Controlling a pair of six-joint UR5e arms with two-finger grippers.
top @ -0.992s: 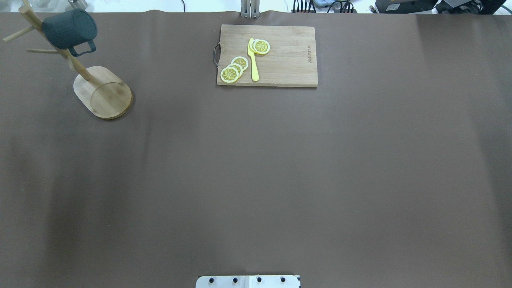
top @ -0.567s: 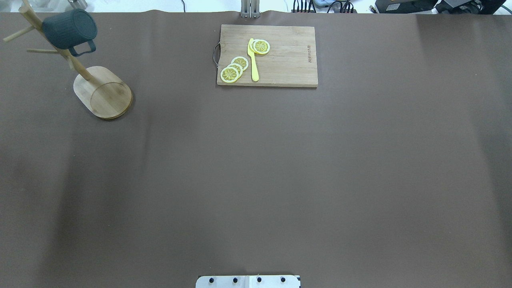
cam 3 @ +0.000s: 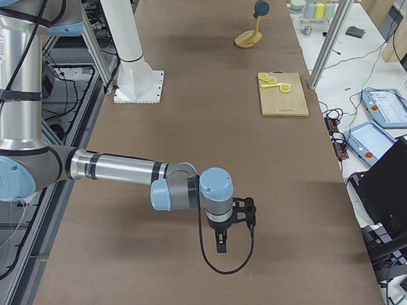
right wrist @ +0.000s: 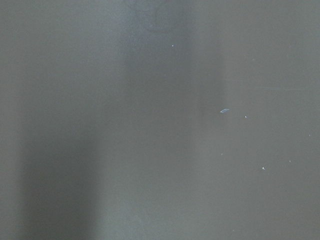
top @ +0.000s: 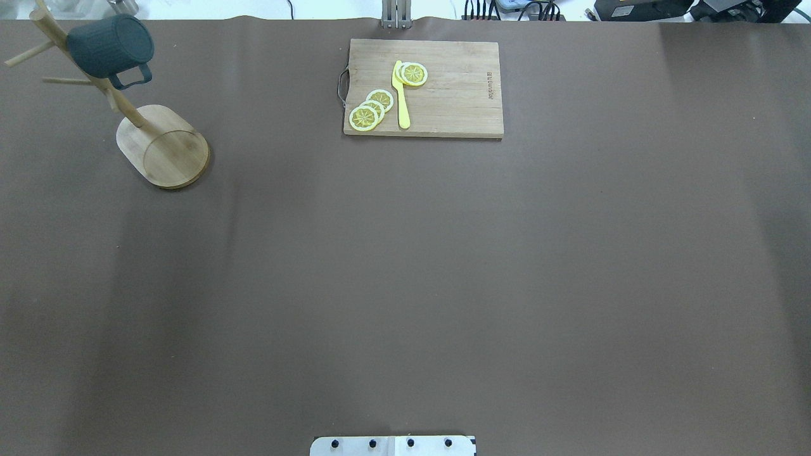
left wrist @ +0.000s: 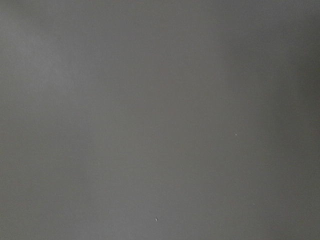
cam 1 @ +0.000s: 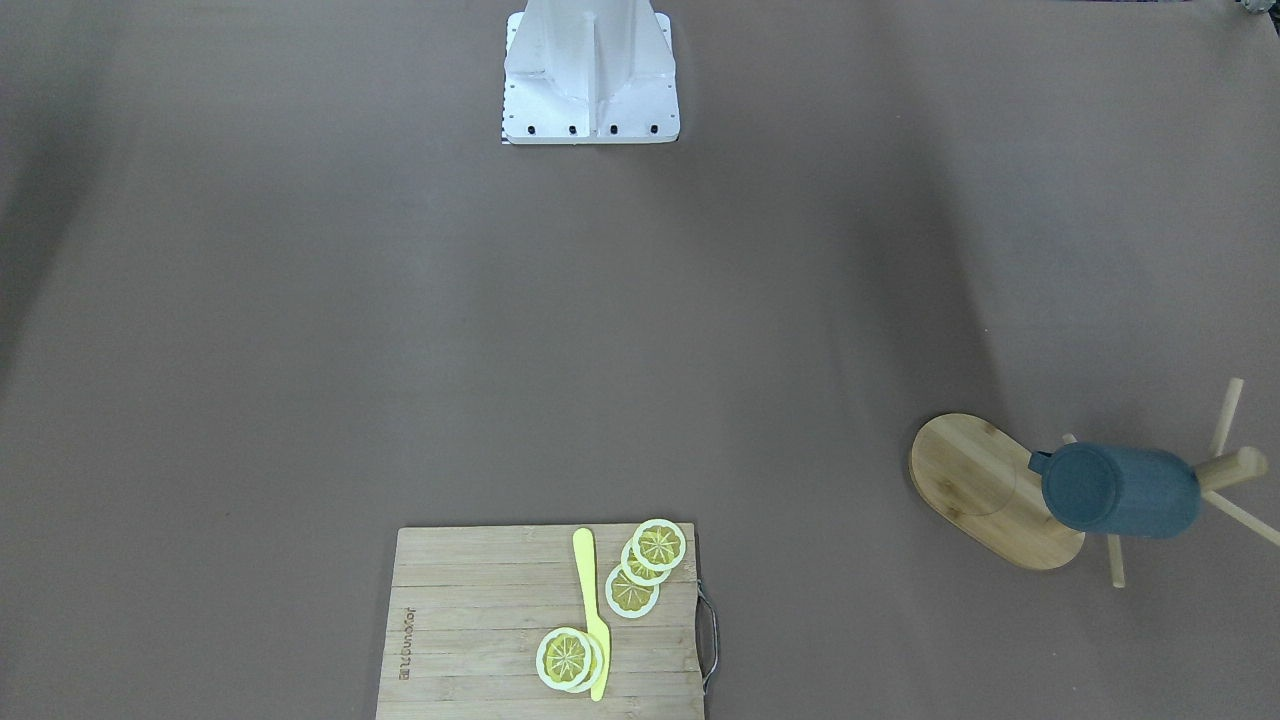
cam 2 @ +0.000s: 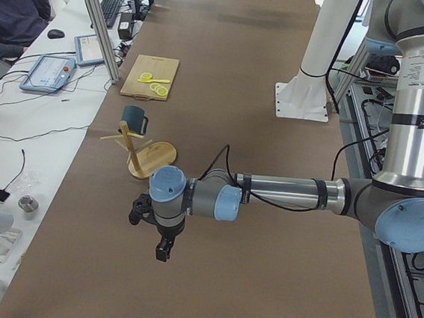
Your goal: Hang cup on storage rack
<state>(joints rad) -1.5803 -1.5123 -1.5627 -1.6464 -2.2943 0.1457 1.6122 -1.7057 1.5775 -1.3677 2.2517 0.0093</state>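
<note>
The dark blue-grey cup (top: 111, 45) sits with its mouth over a peg of the bamboo storage rack (top: 166, 155), at the table's far left in the overhead view. The front-facing view shows the cup (cam 1: 1120, 490) on its side over the rack's oval base (cam 1: 975, 485). No gripper touches it. My left gripper (cam 2: 159, 253) shows only in the exterior left view, high over bare table, well short of the rack (cam 2: 152, 157). My right gripper (cam 3: 221, 247) shows only in the exterior right view, far from the cup (cam 3: 260, 8). I cannot tell whether either is open. Both wrist views show only table.
A rectangular bamboo cutting board (top: 456, 88) with lemon slices (top: 370, 109) and a yellow knife (top: 400, 95) lies at the far middle. The robot's white base (cam 1: 590, 70) stands at the near middle edge. A person sits at a desk (cam 2: 16, 12) beyond the far edge.
The cup and the rack have not moved. My left gripper has moved, and a faint shadow on the table's left side has shifted.
</note>
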